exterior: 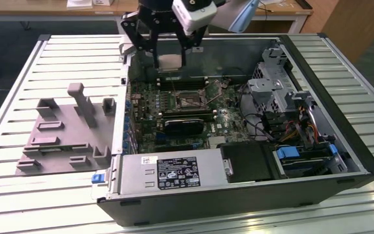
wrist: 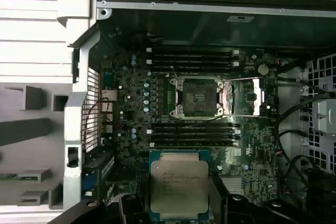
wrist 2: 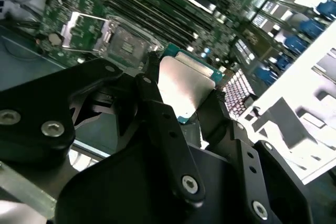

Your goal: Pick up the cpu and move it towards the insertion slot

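Note:
My gripper hangs over the back of the open computer case, shut on the cpu, a flat square chip with a pale silvery top. In both wrist views the cpu sits flat between the two black fingers. The insertion slot is a square black socket on the green motherboard, with its thin metal lid folded open beside it. The chip is held above the board, short of the socket, with a row of memory slots between them.
Long black memory slots flank the socket on two sides. A black block lies nearer the front of the board. A power supply, drive cage and cables crowd the case. A grey tray with raised blocks lies on the exterior view's left.

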`<state>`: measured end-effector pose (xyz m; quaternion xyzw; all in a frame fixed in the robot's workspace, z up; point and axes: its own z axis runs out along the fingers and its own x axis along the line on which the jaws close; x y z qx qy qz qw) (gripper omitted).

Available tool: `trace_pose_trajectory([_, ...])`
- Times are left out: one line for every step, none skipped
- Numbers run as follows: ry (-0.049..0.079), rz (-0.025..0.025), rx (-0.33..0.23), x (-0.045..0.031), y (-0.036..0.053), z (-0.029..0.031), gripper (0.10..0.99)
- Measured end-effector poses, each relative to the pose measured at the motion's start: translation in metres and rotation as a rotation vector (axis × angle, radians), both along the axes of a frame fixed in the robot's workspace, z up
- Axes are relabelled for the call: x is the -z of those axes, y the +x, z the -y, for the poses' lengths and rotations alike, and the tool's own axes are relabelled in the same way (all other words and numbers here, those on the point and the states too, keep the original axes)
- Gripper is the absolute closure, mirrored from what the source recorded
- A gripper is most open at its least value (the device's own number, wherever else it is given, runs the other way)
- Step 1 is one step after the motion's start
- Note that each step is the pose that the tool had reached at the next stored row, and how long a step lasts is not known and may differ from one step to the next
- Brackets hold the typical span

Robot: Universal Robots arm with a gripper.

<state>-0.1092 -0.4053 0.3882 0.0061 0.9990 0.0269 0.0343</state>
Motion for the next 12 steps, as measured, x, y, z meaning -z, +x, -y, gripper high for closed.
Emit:
trace_pose_trajectory([0.000,0.0000,0.000,0.0000,0.0047,0.0000,0.549])
trace_pose_trajectory([0.000,0.0000,0.000,0.0001,0.0090,0.0000,0.549])
trace_pose_trajectory([0.000,0.0000,0.000,0.0001,0.0129,-0.0001,0.549])
trace_pose_trajectory([0.000,0.0000,0.000,0.0001,0.0165,-0.0001,0.549])
trace_pose_trajectory([0.000,-0.0001,0.000,0.0001,0.0203,-0.0002,0.549])
trace_pose_trajectory([0.000,0.0000,0.000,0.0002,0.0239,-0.0003,0.549])
trace_pose_trajectory([0.000,0.0000,0.000,0.0003,0.0274,-0.0004,0.549])
trace_pose_trajectory([0.000,-0.0001,0.000,0.0006,0.0310,-0.0005,0.549])
trace_pose_trajectory([0.000,-0.0004,0.000,0.0011,0.0342,-0.0007,0.549])
trace_pose_trajectory([0.000,-0.0009,0.000,0.0017,0.0370,-0.0011,0.549])
trace_pose_trajectory([0.000,-0.0023,0.000,0.0024,0.0397,-0.0017,0.549])
trace_pose_trajectory([0.000,-0.0044,0.000,0.0032,0.0421,-0.0027,0.549])
